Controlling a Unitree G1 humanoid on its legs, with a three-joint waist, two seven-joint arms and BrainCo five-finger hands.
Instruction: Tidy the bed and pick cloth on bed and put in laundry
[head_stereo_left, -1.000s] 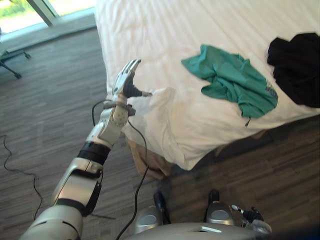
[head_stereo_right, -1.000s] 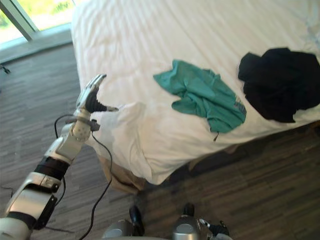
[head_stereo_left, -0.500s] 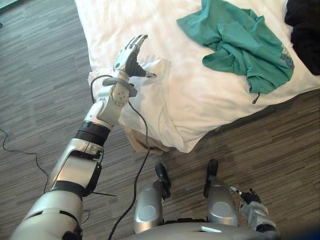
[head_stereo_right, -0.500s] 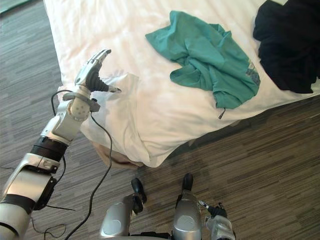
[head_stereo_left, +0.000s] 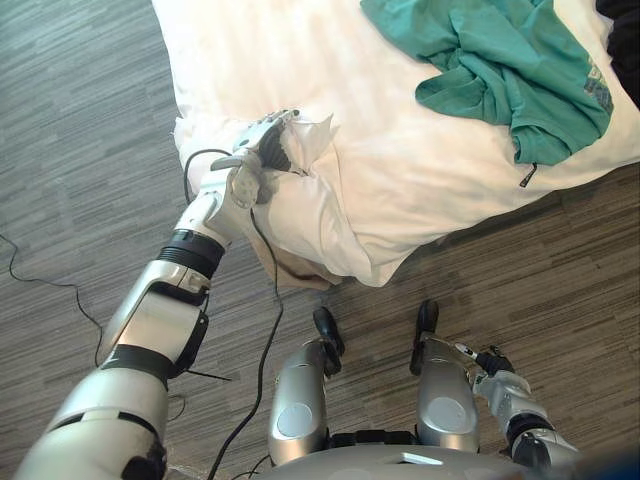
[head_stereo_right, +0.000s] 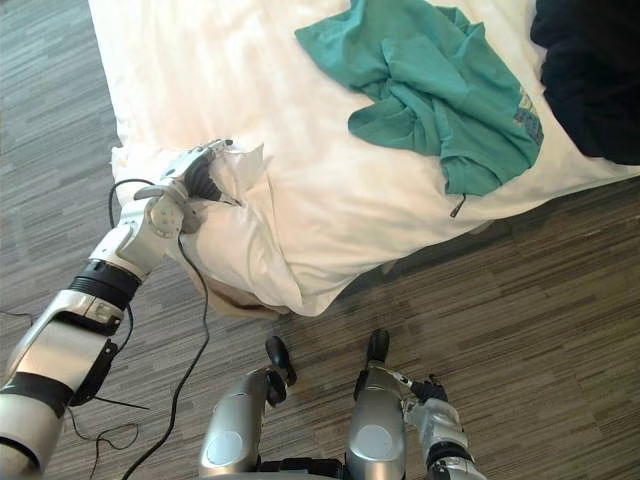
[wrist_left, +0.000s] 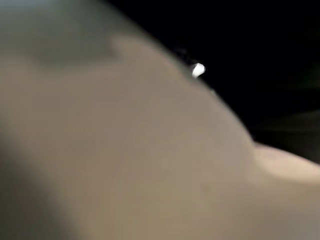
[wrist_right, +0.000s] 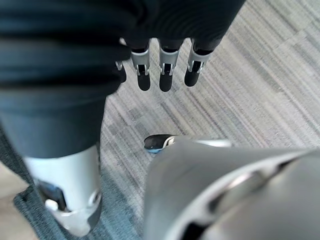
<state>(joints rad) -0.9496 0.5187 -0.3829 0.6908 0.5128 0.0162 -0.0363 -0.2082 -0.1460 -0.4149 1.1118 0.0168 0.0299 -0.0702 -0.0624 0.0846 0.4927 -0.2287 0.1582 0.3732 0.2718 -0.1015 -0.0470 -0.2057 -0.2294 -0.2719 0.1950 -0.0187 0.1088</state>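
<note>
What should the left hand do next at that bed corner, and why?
Probably draw the sheet outward and down over the corner of the bed. The left hand looks pinched on a flap that is folded back onto the top, with bunched folds hanging below it, so pulling should flatten it.

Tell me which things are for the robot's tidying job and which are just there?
For the job:
white bedcover, its corner pinched by the left hand
teal garment
black garment

Just there:
wooden floor
right hand, hanging open, holding nothing
</note>
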